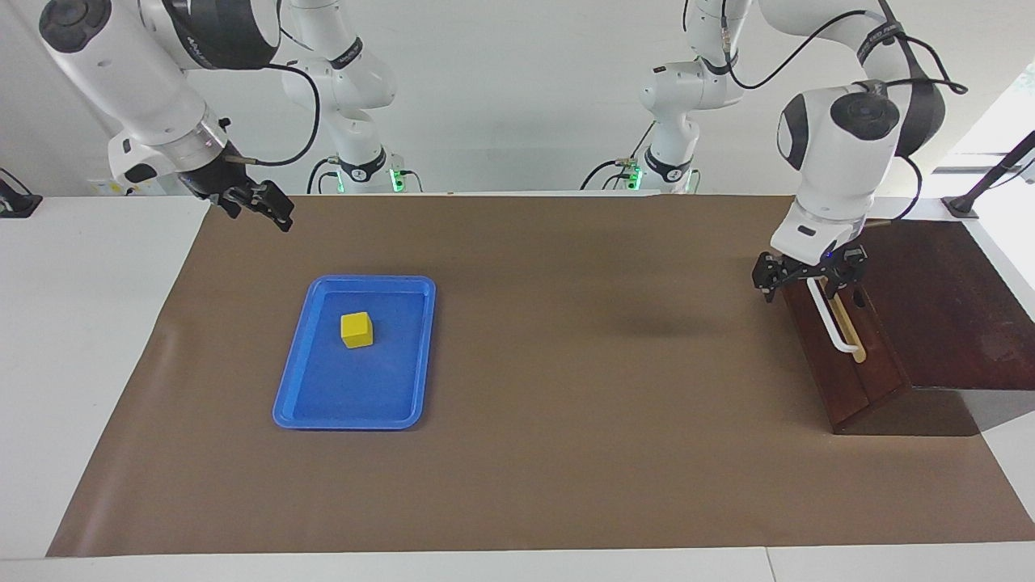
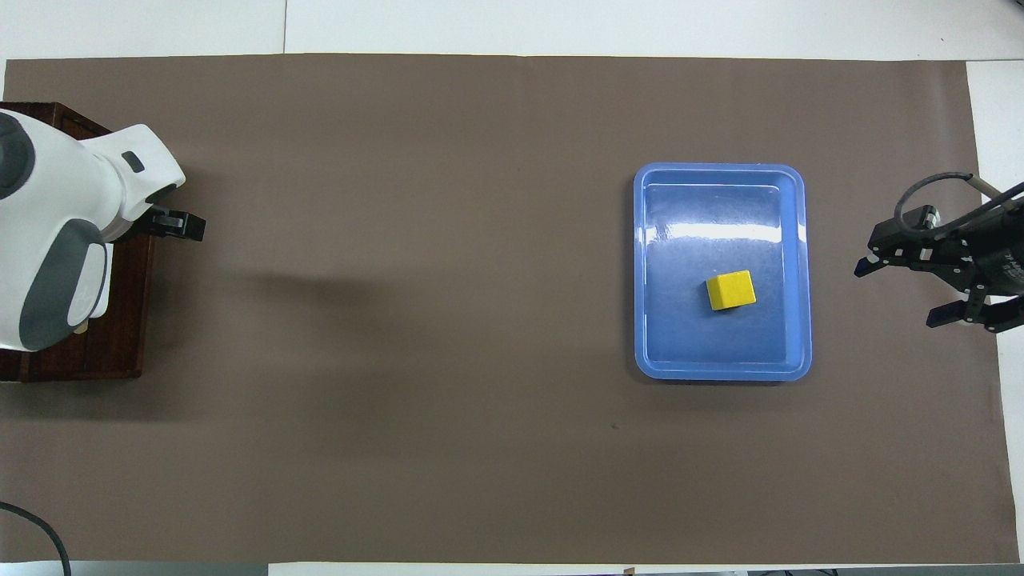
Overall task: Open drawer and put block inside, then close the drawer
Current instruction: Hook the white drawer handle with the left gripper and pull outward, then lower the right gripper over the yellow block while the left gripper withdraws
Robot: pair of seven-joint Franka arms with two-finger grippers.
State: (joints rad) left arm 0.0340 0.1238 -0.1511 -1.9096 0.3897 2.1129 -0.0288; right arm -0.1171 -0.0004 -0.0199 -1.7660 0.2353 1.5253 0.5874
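Note:
The dark reddish-brown drawer is closed in its cabinet at the left arm's end of the table. Its white bar handle lies on a tan strip. My left gripper is open at the handle's end nearer the robots, one finger on each side of the bar. From overhead the arm hides the handle and only one finger shows. The yellow block sits in the blue tray. My right gripper hangs open and empty over the mat beside the tray.
A brown mat covers most of the white table. The cabinet's flat top is bare. Both arm bases stand at the robots' edge of the table.

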